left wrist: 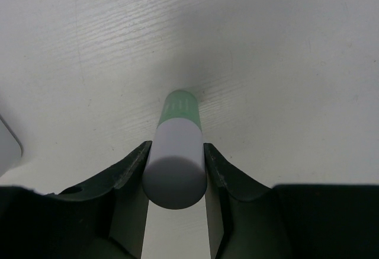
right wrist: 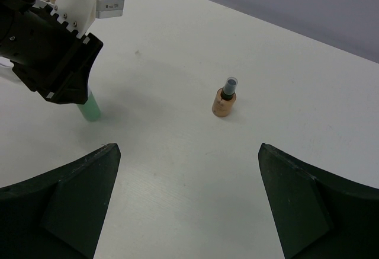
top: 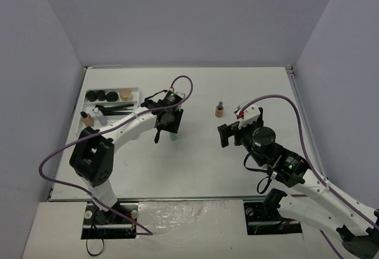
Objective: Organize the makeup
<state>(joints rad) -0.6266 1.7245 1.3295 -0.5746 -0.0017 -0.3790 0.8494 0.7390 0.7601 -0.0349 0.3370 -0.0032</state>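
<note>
Left gripper (left wrist: pixel 176 152) clamps the green-white bottle (left wrist: pixel 177 114), upright on the table (top: pixel 207 170).
The bottle stands right of the tray (top: pixel 131 89), apart from its edge. The right gripper (right wrist: pixel 188 149) has jaws spread wide toward the beige bottle (right wrist: pixel 223 103), which stands alone, away from the table edges.

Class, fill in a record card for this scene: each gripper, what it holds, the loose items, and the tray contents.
left gripper: shut on the green-white tube, held near upright just right of the tray
right gripper: open, empty, facing the beige bottle
beige bottle: upright, alone on the table
tray: far left; black pots, tan compact and black brushes inside
small bottles: two, at the tray's near edge
</note>
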